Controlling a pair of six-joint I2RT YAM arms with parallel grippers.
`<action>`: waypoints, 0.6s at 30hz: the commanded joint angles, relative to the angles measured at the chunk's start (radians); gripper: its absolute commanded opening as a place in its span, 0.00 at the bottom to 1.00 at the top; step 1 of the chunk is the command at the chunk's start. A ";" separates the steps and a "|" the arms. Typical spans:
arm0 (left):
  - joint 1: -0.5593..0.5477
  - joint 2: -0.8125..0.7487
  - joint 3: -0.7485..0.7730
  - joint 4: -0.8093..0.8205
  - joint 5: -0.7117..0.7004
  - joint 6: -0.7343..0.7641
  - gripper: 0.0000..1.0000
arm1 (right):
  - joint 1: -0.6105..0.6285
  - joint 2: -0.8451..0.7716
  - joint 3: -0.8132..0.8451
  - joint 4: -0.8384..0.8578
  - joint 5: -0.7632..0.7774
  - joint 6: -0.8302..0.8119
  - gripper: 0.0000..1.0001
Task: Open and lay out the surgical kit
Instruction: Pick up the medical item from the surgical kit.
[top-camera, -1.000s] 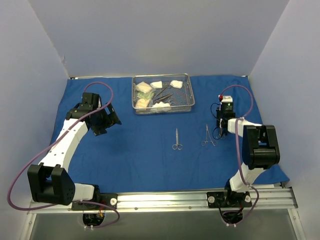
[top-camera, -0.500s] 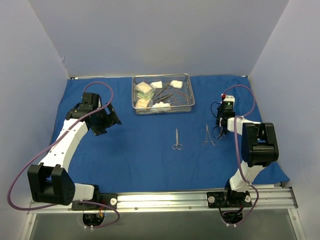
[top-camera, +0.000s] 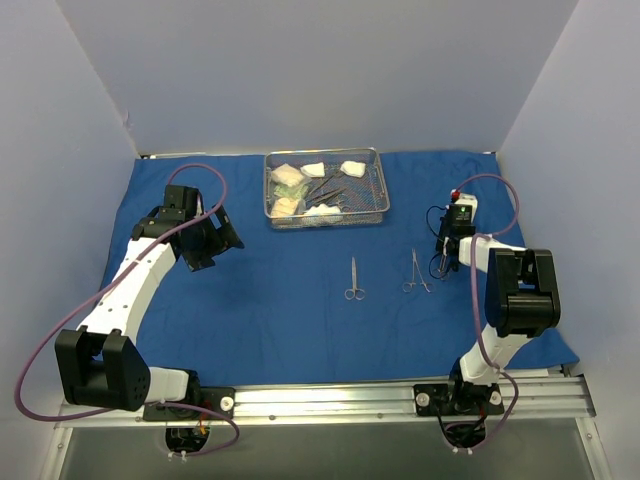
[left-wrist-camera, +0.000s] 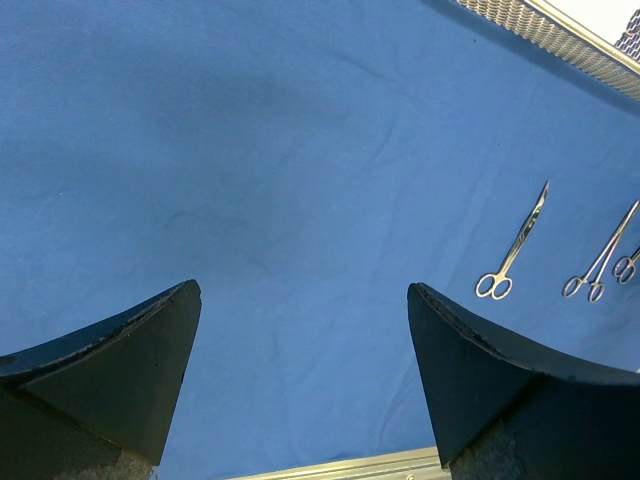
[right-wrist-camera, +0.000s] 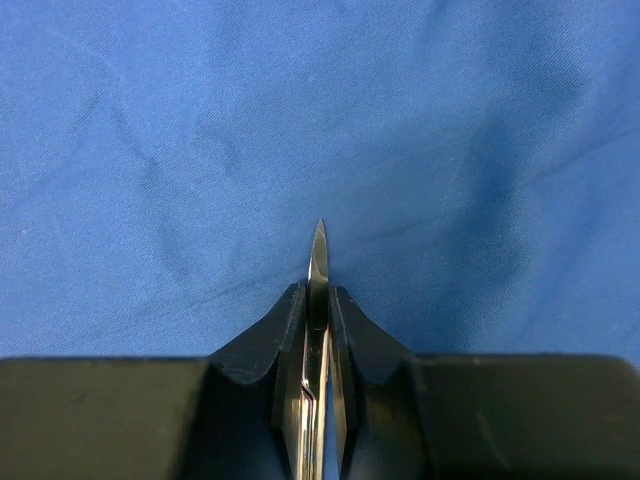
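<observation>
The blue drape (top-camera: 280, 320) lies spread flat over the table. At its back stands the steel wire-mesh tray (top-camera: 377, 186) holding white gauze pads (top-camera: 352, 168), packets and dark instruments. Small scissors (top-camera: 354, 280) and forceps (top-camera: 416, 272) lie side by side on the drape in front of the tray. My right gripper (top-camera: 443, 262) is low over the drape just right of the forceps. In the right wrist view it (right-wrist-camera: 318, 290) is shut on a thin steel scissor-like instrument (right-wrist-camera: 319, 250) whose pointed tip sticks out past the fingers. My left gripper (top-camera: 215, 245) hovers at the left, open and holding nothing (left-wrist-camera: 305, 290).
Pale walls close the workspace at the back and both sides. A metal rail (top-camera: 330, 400) with both arm bases runs along the near edge. In the left wrist view the tray's edge (left-wrist-camera: 560, 38) shows at the top right.
The right gripper's jaws have closed onto the thin steel instrument, and its wrist has shifted slightly to the right. The left arm has not moved.
</observation>
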 joint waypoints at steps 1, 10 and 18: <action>0.006 -0.014 0.001 0.050 0.015 0.002 0.94 | -0.007 -0.016 -0.024 -0.100 -0.008 0.004 0.10; 0.006 -0.035 -0.010 0.058 0.014 0.001 0.94 | 0.022 -0.030 -0.012 -0.106 -0.035 -0.057 0.00; 0.006 -0.031 -0.013 0.064 0.017 0.001 0.94 | 0.062 -0.065 -0.016 -0.125 -0.063 -0.100 0.00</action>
